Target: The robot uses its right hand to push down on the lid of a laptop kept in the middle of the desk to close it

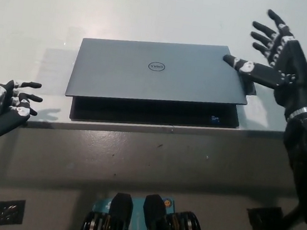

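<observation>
A dark grey laptop (pixel 156 70) sits in the middle of the desk (pixel 138 147), its lid partly lowered over the base with a gap showing along the front edge. My black right hand (pixel 275 57) is raised at the laptop's right side, open with fingers spread, its thumb over the lid's right edge. Whether it touches the lid I cannot tell. My white left hand (pixel 6 108) hovers at the desk's left front edge, open and holding nothing.
A dark block (pixel 246 79) juts out behind the laptop's right side. The desk's front edge runs across the picture below the laptop. A pale surface (pixel 154 14) stretches beyond the laptop.
</observation>
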Motion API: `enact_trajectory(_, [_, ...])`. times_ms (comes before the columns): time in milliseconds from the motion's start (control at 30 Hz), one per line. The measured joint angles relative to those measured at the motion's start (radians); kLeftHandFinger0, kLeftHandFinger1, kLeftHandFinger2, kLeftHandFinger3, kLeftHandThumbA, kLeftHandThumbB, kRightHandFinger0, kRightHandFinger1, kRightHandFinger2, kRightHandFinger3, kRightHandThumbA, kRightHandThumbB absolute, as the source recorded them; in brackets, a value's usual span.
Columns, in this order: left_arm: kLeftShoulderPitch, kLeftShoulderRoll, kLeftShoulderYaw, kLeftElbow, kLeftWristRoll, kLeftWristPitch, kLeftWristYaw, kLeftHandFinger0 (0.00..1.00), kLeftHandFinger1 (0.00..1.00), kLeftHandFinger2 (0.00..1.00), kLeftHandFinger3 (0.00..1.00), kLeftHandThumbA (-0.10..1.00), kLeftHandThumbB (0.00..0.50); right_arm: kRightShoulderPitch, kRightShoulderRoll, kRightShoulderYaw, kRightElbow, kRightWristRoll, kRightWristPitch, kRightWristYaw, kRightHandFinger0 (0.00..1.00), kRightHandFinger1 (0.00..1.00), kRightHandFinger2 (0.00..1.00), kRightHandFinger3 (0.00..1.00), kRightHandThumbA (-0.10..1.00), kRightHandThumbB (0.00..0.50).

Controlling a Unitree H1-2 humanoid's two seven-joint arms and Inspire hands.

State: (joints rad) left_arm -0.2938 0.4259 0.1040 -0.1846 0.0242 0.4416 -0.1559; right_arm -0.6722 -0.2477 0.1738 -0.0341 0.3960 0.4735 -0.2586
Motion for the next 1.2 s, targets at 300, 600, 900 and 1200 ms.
enact_trajectory(300, [-0.03,0.004,-0.008,0.002,0.001,0.008,-0.008,0.42,0.5,0.6,0.73,0.0,0.0,0.006,0.047,0.019,0.026,0.086,0.001,-0.027,0.93,0.9,0.91,1.0,1.0,0.187])
enact_trajectory(600, [-0.058,0.004,-0.018,0.016,0.002,0.009,-0.022,0.35,0.45,0.57,0.71,-0.02,0.01,0.076,0.154,-0.033,0.171,0.075,0.0,0.004,0.89,0.88,0.9,1.0,1.0,0.22])
enact_trajectory(900, [-0.066,0.004,-0.026,0.022,0.006,0.009,-0.023,0.37,0.46,0.58,0.73,-0.01,0.01,0.104,0.175,-0.097,0.232,0.038,-0.025,0.044,0.96,0.94,0.97,1.0,1.0,0.237])
enact_trajectory(1200, [-0.066,0.004,-0.028,0.023,0.014,0.009,-0.024,0.38,0.47,0.59,0.73,0.0,0.01,0.147,0.185,-0.144,0.229,-0.001,-0.029,0.063,0.99,0.92,0.95,1.0,1.0,0.196])
